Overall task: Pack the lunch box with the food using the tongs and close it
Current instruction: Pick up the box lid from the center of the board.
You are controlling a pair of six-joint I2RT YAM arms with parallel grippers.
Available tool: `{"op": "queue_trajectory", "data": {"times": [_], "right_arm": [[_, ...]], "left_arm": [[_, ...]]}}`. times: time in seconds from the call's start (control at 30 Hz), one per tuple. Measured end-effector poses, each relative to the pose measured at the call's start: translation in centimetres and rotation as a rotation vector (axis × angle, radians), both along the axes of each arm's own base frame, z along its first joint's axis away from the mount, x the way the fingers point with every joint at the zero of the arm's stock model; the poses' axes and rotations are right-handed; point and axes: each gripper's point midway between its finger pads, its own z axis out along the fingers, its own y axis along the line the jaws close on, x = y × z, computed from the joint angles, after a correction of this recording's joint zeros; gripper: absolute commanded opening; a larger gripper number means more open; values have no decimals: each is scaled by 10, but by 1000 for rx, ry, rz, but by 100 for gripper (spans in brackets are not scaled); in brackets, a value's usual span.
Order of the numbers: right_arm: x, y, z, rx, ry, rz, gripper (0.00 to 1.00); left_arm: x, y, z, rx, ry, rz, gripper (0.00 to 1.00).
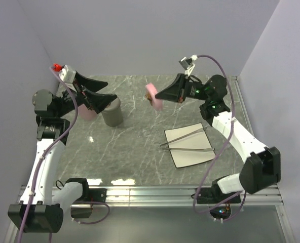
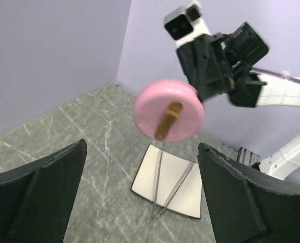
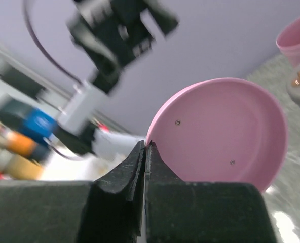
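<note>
Pink lid (image 1: pixel 154 97) hangs mid-frame, its rim pinched by the right fingers (image 3: pixel 119 177). Left fingers (image 2: pixel 38 192) are spread above the box (image 1: pixel 86 114), upper left. Tongs (image 1: pixel 188 139) lie on the plate (image 1: pixel 190 158), lower right. Best to park the lid flat, clear of both.

Top external: high, behind arm bases (image 1: pixel 79 195), looks down over whole grey marbled tabletop (image 1: pixel 140 147). Left wrist: low, faces across table; round pink plastic lid (image 2: pixel 169 110) centre frame, mid-distance. Right wrist: pressed close on same lid; blurred upper left, possibly left arm (image 3: pixel 117 30).
</note>
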Motion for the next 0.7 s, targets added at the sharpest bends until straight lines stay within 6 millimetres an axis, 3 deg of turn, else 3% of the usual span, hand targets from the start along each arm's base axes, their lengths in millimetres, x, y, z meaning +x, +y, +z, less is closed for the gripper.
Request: {"op": "queue_trajectory", "data": {"times": [0.1,0.27,0.53,0.7], "right_arm": [[21,-10,12,118,122,-26,0],[48,-25,1,256,384,-83,0],[65,-40,-13,412,662,-170,0],[68,-45,-6,456,704,-196,0]], "left_arm": [[-3,-3,1,-55,0,-17,95],[4,-12,-7,-142,64,-41,90],[10,-66,-15,-243,165,-171,87],[38,-85,-44,-282,312,-158,82]]}}
